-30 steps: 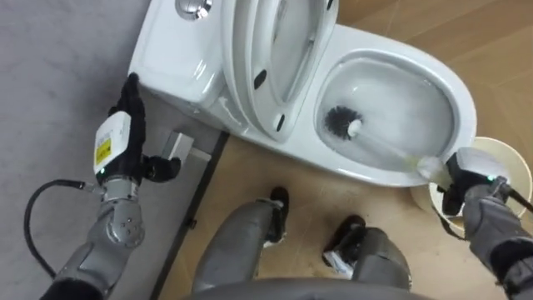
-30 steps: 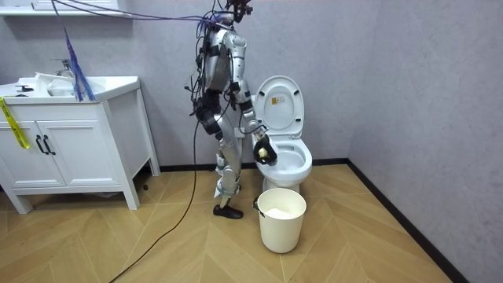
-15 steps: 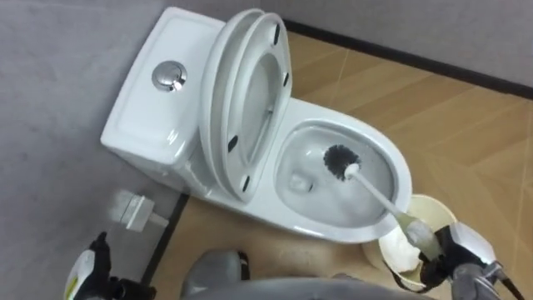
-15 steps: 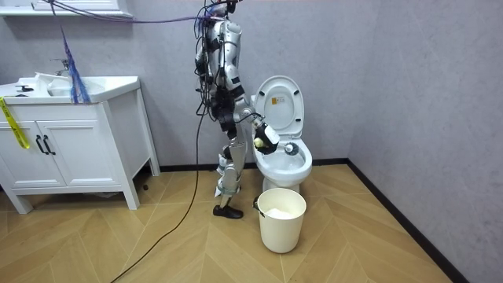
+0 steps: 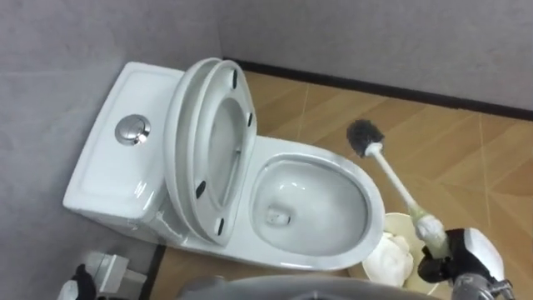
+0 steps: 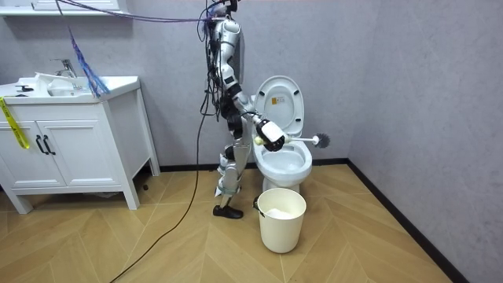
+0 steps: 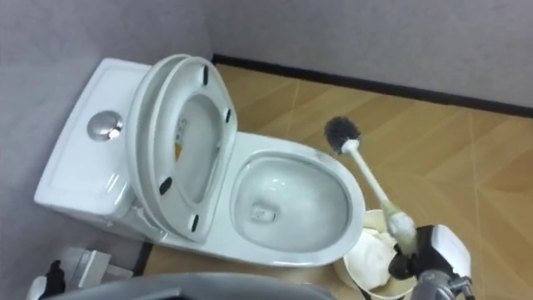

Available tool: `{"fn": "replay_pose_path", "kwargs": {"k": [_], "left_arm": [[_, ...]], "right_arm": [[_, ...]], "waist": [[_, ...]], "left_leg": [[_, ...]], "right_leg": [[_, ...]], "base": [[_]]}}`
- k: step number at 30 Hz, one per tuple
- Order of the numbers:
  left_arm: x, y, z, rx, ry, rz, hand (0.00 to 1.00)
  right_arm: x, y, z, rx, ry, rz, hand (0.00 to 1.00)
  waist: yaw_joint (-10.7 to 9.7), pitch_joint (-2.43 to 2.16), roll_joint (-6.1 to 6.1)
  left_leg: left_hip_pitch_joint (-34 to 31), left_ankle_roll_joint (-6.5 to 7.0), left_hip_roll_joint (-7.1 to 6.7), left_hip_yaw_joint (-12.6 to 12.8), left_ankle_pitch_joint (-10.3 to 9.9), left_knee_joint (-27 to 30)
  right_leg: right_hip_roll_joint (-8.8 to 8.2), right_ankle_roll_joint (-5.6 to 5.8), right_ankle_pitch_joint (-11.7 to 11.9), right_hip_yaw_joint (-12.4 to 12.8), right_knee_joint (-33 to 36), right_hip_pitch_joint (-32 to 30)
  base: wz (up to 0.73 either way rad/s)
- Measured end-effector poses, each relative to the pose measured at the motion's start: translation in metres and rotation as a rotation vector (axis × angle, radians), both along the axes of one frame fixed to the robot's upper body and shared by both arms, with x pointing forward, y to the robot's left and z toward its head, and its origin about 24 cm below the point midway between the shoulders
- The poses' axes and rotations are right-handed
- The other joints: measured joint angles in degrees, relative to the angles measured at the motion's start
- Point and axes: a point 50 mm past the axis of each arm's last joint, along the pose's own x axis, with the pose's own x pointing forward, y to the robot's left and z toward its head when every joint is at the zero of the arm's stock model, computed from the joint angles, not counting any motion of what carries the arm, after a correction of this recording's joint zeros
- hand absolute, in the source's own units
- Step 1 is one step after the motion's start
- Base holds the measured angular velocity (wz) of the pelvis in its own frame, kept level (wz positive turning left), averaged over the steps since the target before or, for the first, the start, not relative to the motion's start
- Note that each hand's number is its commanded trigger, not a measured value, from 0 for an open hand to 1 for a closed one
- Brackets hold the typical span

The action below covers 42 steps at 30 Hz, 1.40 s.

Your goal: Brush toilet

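At the near edge, by the front end of the white ceramic toilet (image 5: 312, 158), the right hand (image 5: 445, 265) is clenched round the pale grip of a white-handled toilet brush with a dark, round bristle head (image 5: 391, 179). The brush slants up and away from the hand, clear of the bowl, its head in the air past the toilet's far rim. Just under the hand, beside the toilet's front, stands a cream round plastic bucket (image 6: 281, 228) holding crumpled white material (image 5: 385, 260). The left hand (image 5: 79, 282) shows as a dark tip near the toilet's tank end; whether it is released or clenched cannot be told. The glossy oval bowl has its drain at the bottom. The white lid and seat (image 5: 187, 175) stand raised against the boxy tank (image 5: 96, 179), which carries a round chrome flush button (image 5: 132, 130). Beyond the toilet lie a herringbone wooden floor (image 5: 466, 158), a dark skirting (image 5: 375, 86) and a grey textured wall (image 5: 333, 33). In the room view, a white cabinet counter (image 6: 71, 149) stands well apart from the toilet, on the room view's left
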Motion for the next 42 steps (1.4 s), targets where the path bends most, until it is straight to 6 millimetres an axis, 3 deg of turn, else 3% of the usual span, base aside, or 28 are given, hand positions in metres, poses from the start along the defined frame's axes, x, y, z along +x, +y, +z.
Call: {"fn": "replay_pose_path", "kwargs": {"k": [4,5,6,11,12,13,16,23,29,42], "left_arm": [[-0.003,-0.005,-0.008,-0.024,0.042,0.017,0.0],[-0.001,-0.005,-0.008,-0.026,0.043,0.019,0.0],[-0.001,-0.005,-0.009,-0.027,0.043,0.02,0.0],[0.002,-0.008,-0.012,-0.038,0.047,0.043,0.0],[0.003,-0.008,-0.012,-0.038,0.044,0.044,0.0],[0.007,-0.008,-0.012,-0.039,0.032,0.042,0.0],[0.008,-0.01,-0.013,-0.044,0.03,0.043,0.0],[0.005,-0.011,-0.015,-0.051,0.054,0.051,0.0],[-0.005,-0.012,-0.02,-0.072,0.118,0.04,0.0],[-0.006,-0.014,-0.022,-0.087,0.141,0.021,0.0]], "right_arm": [[-0.007,0.003,-0.002,0.03,-0.065,-0.147,1.0],[-0.011,0.004,-0.003,0.04,-0.079,-0.192,1.0],[-0.013,0.005,-0.003,0.047,-0.083,-0.215,1.0],[-0.024,0.006,-0.009,0.056,-0.085,-0.319,1.0],[-0.026,0.007,-0.01,0.056,-0.08,-0.325,0.55],[-0.029,0.008,-0.012,0.061,-0.067,-0.334,0.0],[-0.04,0.01,-0.017,0.069,-0.024,-0.363,0.0],[-0.061,0.011,-0.024,0.075,0.061,-0.425,0.0],[-0.071,0.011,-0.028,0.078,0.112,-0.449,0.0],[-0.069,0.013,-0.031,0.103,0.149,-0.451,0.0]], "waist": [[-1.6,-0.17,0.11],[-1.7,-0.51,0.45],[-1.8,-0.55,0.52],[-3.1,-0.23,0.94],[-3.2,-0.19,1.07],[-3.4,-0.18,1.21],[-4.4,-0.18,1.56],[-4.8,-0.13,3.06],[-5.0,-0.04,2.9],[-5.1,-0.08,2.38]], "left_leg": [[0.9,0.0,0.07,0.0,0.0,-0.6],[1.0,0.0,0.1,0.3,0.0,-0.8],[1.1,0.0,0.11,0.5,0.0,-1.0],[2.7,0.01,-0.11,1.2,0.0,-2.0],[2.7,0.01,-0.11,1.2,0.0,-2.0],[2.8,0.01,-0.11,1.2,0.0,-2.0],[2.9,0.02,-0.1,1.5,0.0,-2.3],[3.1,0.09,0.39,1.5,-0.7,-2.5],[3.9,0.12,0.4,1.7,-0.7,-2.5],[3.9,0.12,0.26,1.6,-0.7,-2.4]], "right_leg": [[0.78,0.32,1.7,1.0,-2.6,1.4],[0.89,0.4,2.0,1.3,-3.1,1.4],[0.98,0.43,2.2,1.6,-3.4,1.5],[0.99,0.68,2.5,4.0,-3.5,1.6],[1.0,0.68,2.6,4.0,-3.5,1.5],[1.01,0.68,2.7,4.1,-3.5,1.5],[1.02,0.74,2.8,4.4,-3.4,1.4],[1.63,0.6,3.3,5.5,-3.1,1.0],[1.96,0.53,3.3,7.3,-3.4,1.4],[1.95,0.52,3.3,7.9,-3.4,1.5]], "base": [[-0.15],[-0.09],[-0.19],[-0.21],[-0.16],[-0.05],[-0.02],[-0.03],[-0.04],[0.0]]}}
